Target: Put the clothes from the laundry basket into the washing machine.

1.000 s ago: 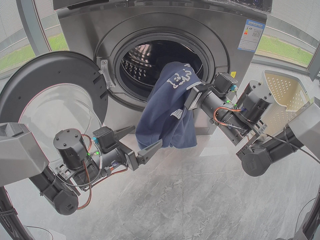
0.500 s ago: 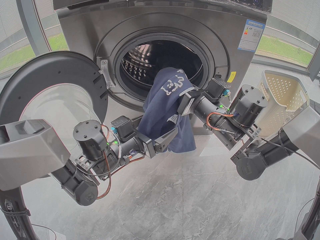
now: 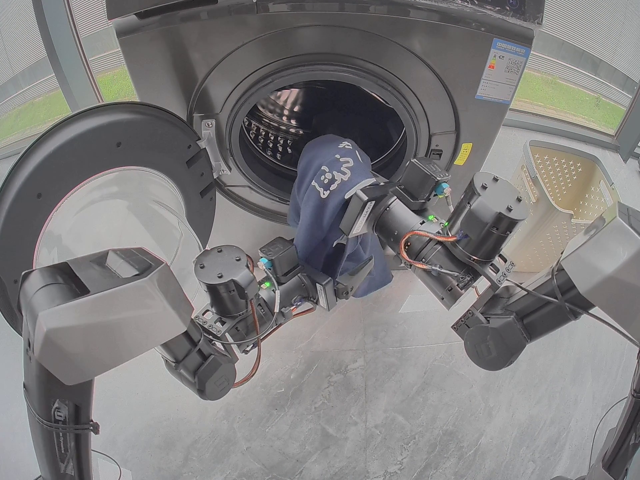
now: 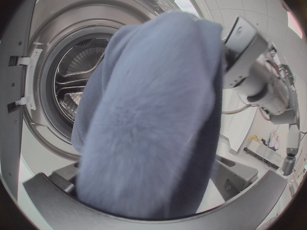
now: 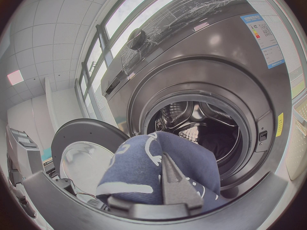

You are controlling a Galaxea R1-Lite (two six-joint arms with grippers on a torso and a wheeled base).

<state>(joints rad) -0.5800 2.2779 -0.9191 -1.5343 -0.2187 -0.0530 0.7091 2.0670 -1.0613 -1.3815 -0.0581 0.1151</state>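
In the head view the washing machine (image 3: 320,48) stands at 12 o'clock with its door (image 3: 100,168) swung open toward 9 o'clock. The laundry basket (image 3: 567,195) sits at 3 o'clock, just beside the machine. What shows of its inside is bare perforated wall, though its bottom is hidden behind the right arm. The navy garment (image 3: 327,201) hangs in front of the 6 o'clock part of the drum (image 3: 287,121) opening, with its tail dangling outside over the floor (image 3: 347,395). The right gripper (image 3: 343,191) carries the garment high up, and the left gripper (image 3: 350,280) is at the hem, at the garment's 6 o'clock. In the left wrist view the cloth hangs between the left gripper's spread fingers (image 4: 236,176), which bracket it without closing on it. In the right wrist view the garment is bunched over the right gripper, pinched against the one dark finger (image 5: 174,176) that shows, and the drum mouth lies just beyond it. A dark mass low in the drum could be cloth already loaded or only shadow; the pictures do not settle it. As a judgement, the task looks late: the basket seems emptied, and this garment is lifted and at the opening but not yet inside. What remains is pushing it past the rim, tucking in the hanging tail, and letting go.
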